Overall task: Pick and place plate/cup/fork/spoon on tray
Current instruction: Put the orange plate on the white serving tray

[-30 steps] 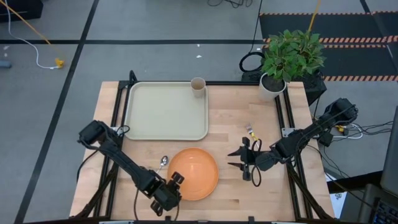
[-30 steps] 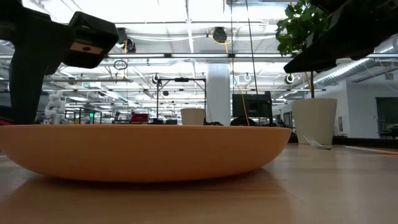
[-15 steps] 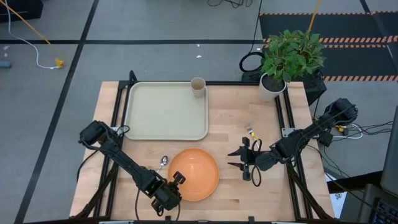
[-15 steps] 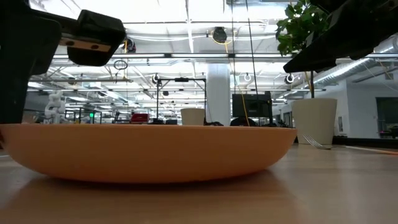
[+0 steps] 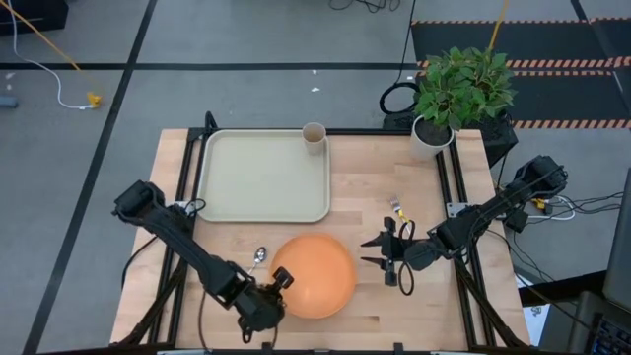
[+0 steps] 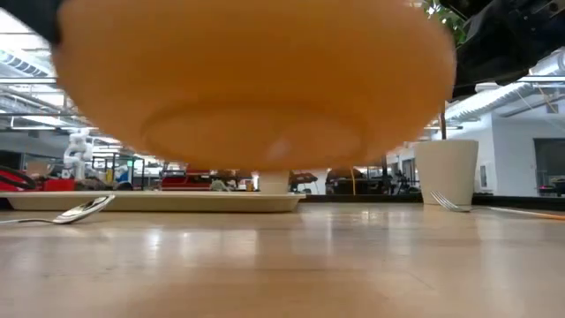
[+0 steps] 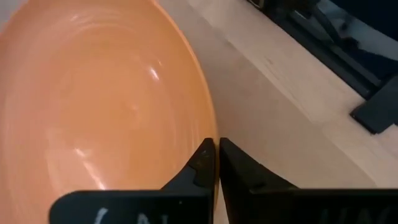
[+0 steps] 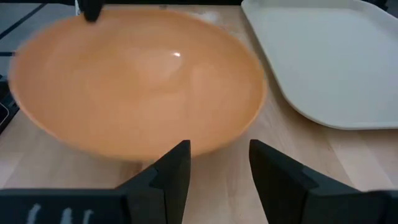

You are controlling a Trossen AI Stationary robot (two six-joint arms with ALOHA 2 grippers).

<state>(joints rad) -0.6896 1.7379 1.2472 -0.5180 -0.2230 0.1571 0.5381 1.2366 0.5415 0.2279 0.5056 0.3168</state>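
Pale wooden tabletop (image 5: 365,187) carries everything, with grey floor around it and a potted plant (image 5: 461,87) at the far right corner. Largest of the tableware, the tray (image 5: 263,177) lies flat on the far left part of the table, bare but for the cup. Next in size, the plate (image 5: 313,275) is off the wood: the low view shows its underside hanging clear above the surface, over the near middle of the table, near the tray but apart from it.

Its near-left rim is pinched by the left gripper (image 7: 216,163), whose 2 fingers are pressed together on the thin edge, 1 on each face. Facing the plate from the right side of the table, the right gripper (image 8: 219,168) hovers with its fingers partly open, holding and touching nothing.

Upright, the cup (image 5: 314,138) stands on the tray, inside its far right corner. Smaller still, the spoon (image 5: 258,257) lies on the table just left of the plate, and the fork (image 5: 397,208) lies well to the right of the tray, beyond the right gripper.
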